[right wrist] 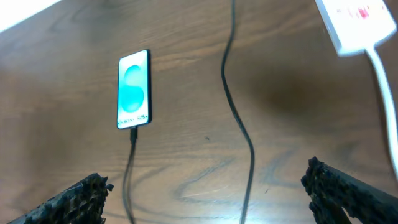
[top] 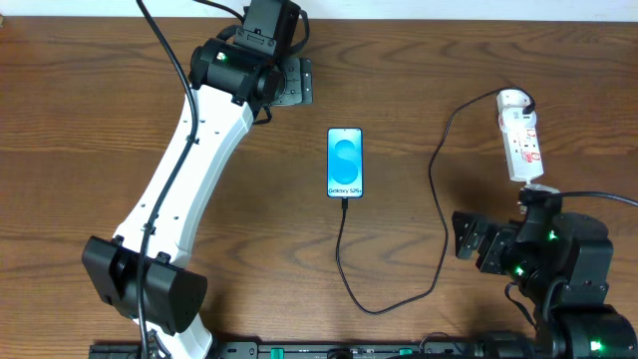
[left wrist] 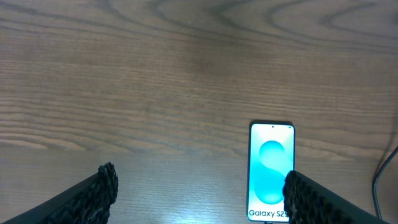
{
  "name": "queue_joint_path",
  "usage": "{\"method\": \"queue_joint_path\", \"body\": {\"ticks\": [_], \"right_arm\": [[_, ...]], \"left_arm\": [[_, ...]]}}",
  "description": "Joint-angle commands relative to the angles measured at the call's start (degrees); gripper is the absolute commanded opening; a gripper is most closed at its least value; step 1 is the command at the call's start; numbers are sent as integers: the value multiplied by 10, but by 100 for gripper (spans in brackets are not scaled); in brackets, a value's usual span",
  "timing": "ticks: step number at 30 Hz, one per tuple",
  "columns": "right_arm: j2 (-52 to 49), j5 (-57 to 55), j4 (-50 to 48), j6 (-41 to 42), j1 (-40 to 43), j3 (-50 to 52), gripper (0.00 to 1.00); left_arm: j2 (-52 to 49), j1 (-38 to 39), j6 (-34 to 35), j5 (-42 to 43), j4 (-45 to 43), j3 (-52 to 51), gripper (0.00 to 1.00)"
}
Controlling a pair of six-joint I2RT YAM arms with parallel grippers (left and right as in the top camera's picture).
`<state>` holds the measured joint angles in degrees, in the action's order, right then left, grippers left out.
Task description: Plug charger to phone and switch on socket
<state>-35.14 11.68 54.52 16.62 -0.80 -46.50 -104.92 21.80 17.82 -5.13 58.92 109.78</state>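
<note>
- At mid-table, the phone point(top: 345, 163) lies flat and face up, blue screen lit, its "Galaxy S25" text towards the near edge of the wooden table point(top: 100, 100).
- And the charger point(top: 344, 259) is in! Its small black plug tip point(right wrist: 132, 130) sits in the phone's bottom edge, clear in the right wrist view.
- From there the thin black cable runs towards the near edge, loops round to the right, then climbs to the white adapter point(top: 513, 100) seated at the far end of the socket point(top: 520, 140).
- The socket lies far right, well apart from the phone, red marks on its face. Whether its switch is on, I cannot tell.
- Its thick white cord point(right wrist: 385, 93) leaves the near end and drops towards the right arm.
- Left gripper point(top: 291, 82): hovering up at the far side, left of the phone, fingers spread wide, holding nothing. In its own camera the phone point(left wrist: 271, 171) shows just by the right finger.
- Right gripper point(top: 469, 239): raised on the right, near the socket's near end, jaws wide apart and empty. Its wrist view has the cable point(right wrist: 239, 124) running between the fingers point(right wrist: 336, 183), touching neither.
</note>
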Motion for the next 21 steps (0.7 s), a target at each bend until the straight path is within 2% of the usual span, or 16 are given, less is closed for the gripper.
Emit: {"method": "queue_joint_path", "body": {"ticks": [1, 6, 13, 21], "right_arm": [[28, -6, -17, -97, -23, 21, 99], [80, -6, -116, -157, -30, 85, 99], [214, -6, -295, -195, -29, 249, 99], [295, -6, -377, -215, -7, 332, 99]], "left_arm": [[-3, -2, 1, -12, 2, 0, 87], [-3, -2, 1, -12, 2, 0, 87], [-3, -2, 1, -12, 2, 0, 87], [-3, -2, 1, -12, 2, 0, 87]]}}
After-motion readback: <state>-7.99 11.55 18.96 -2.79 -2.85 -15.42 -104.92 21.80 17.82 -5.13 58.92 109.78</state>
